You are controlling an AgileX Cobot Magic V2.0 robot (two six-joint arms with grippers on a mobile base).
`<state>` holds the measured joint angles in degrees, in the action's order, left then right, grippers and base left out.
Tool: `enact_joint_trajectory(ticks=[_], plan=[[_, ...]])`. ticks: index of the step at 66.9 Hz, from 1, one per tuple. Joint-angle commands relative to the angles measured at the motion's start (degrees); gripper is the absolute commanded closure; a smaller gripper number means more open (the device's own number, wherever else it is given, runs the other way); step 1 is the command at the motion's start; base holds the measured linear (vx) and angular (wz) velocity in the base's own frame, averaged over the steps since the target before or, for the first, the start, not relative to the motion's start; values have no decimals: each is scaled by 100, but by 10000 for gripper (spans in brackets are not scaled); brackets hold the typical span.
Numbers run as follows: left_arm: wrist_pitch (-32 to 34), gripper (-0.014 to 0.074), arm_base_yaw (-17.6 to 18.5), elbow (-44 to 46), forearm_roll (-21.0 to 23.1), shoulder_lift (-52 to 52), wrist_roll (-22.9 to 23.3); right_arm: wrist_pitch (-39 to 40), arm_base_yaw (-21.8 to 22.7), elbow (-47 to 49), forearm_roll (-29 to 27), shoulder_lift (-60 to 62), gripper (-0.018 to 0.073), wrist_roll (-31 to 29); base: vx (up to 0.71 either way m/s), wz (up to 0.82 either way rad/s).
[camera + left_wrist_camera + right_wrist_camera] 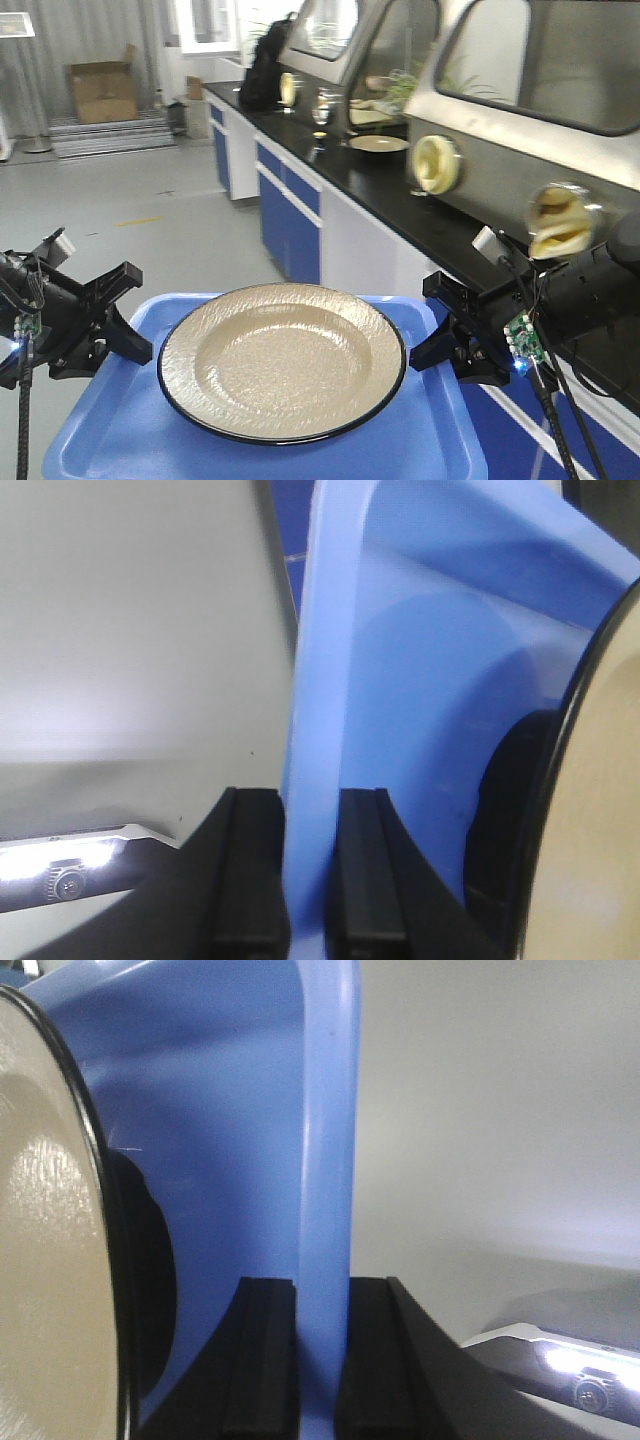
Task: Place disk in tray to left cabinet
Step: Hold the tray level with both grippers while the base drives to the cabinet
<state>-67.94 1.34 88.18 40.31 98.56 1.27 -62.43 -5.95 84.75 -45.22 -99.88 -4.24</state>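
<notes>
The tan disk [283, 360] with a thin black rim lies in the middle of the blue tray [120, 430], held up in the air between both arms. My left gripper [135, 345] is shut on the tray's left rim [310, 780], one finger on each side of it. At the opposite side my right gripper [430, 350] is shut on the tray's right rim [325, 1260] in the same way. The disk's edge [600, 810] shows at the right of the left wrist view, and the disk [50, 1260] fills the left of the right wrist view. The left cabinet is out of view.
A long counter [400, 215] with a black top and blue-and-white cupboards runs along the right, close to my right arm. Grey glove boxes [520, 110] stand on it, with another tan plate [378, 143]. Grey floor [140, 220] stretches ahead to a cardboard box [103, 92].
</notes>
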Motion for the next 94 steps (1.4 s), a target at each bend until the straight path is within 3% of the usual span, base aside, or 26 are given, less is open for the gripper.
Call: enact_joint_trajectory(ticks=[1, 50, 94], plan=[[-252, 596, 237, 175, 1576, -309, 91, -313, -201, 247, -1624, 348, 564, 27, 14, 48], [-257, 596, 237, 175, 1576, -309, 91, -313, -201, 247, -1624, 348, 564, 27, 23, 43], [-257, 596, 242, 175, 1576, -309, 91, -320, -201, 247, -1623, 348, 564, 27, 47, 6]])
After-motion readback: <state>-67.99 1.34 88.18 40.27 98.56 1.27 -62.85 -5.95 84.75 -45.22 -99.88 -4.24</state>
